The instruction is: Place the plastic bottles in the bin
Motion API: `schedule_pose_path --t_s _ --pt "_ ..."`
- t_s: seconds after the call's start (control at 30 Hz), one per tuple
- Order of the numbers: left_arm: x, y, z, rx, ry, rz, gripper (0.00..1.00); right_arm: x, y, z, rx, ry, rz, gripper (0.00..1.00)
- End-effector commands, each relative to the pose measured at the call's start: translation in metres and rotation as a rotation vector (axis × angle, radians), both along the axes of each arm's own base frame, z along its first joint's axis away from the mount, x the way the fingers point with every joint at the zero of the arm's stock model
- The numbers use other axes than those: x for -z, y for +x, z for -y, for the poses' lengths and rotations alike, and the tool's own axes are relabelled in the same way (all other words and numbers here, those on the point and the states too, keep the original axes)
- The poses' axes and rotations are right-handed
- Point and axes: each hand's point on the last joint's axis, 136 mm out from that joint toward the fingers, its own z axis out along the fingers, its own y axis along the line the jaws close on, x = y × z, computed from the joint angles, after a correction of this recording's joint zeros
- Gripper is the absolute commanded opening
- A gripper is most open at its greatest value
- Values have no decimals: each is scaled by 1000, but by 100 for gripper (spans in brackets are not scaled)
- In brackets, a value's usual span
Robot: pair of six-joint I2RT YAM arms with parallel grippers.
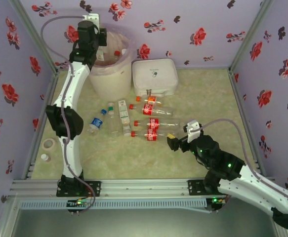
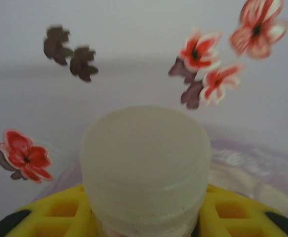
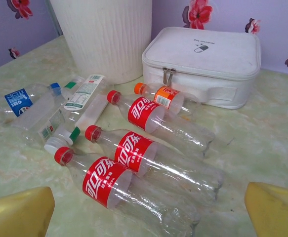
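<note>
bottles (image 1: 153, 109) crowd centre, case (image 1: 154, 76) behind, bare table (image 1: 218, 113) right

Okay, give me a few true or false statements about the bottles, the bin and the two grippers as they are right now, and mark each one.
1. The left gripper grips a bottle up by the bin. True.
2. The right gripper is shut on a red-labelled bottle. False: it is open and holds nothing.
3. The white case lies inside the bin. False: it sits on the table beside the bin.
4. Several bottles lie on the table. True.
5. Every bottle on the table has a red cap. False: there are also a blue cap, a green cap and an orange cap.
</note>
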Motion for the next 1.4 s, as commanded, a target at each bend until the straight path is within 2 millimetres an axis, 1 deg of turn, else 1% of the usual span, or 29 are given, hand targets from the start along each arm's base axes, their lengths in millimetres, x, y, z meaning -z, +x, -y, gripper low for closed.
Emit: schedule_pose_path --t_s 0.0,0.17,0.23,0.4,0.47,0.57,0.63,0.7,0.8,0.83,0.93,0.97,1.03,1.2,1.3,1.37 --pt "44 3 -10 -47 123 -145 0 -7 2 6 37 14 -3 99" --pt "106 4 -6 -15 109 -299 0 -7 4 3 27 -9 1 99" --pt "131 3 -2 17 96 -365 0 -3 6 -1 25 -37 -10 99" --pt "177 3 4 73 38 -495 0 0 8 -5 15 -49 -24 99" --pt "192 3 4 89 -11 -534 0 2 8 -6 16 -50 -30 99" --pt "208 2 1 100 -53 -578 0 4 7 -5 19 -52 -36 99" --pt "215 1 1 103 -46 -595 0 5 7 -4 22 -55 -40 100" --pt "216 -1 0 105 -40 -601 0 5 7 -3 25 -58 -42 99" --pt "204 -2 0 107 -45 -574 0 6 7 -3 27 -58 -43 99" --pt "200 -3 0 109 -51 -566 6 6 8 -3 27 -59 -44 99" --pt "182 -6 0 114 -53 -538 38 7 8 -5 25 -58 -44 99" --pt "174 -7 0 116 -53 -526 47 7 8 -6 23 -59 -46 99" --pt "157 -10 -1 119 -54 -497 58 8 9 -6 22 -59 -46 99" --pt "101 -24 5 171 -58 -423 72 13 7 -10 4 -64 -60 99" --pt "61 -37 4 187 -32 -362 87 16 8 -13 -6 -69 -70 99" --pt "28 -48 2 196 -16 -301 97 17 8 -16 -12 -67 -69 99"
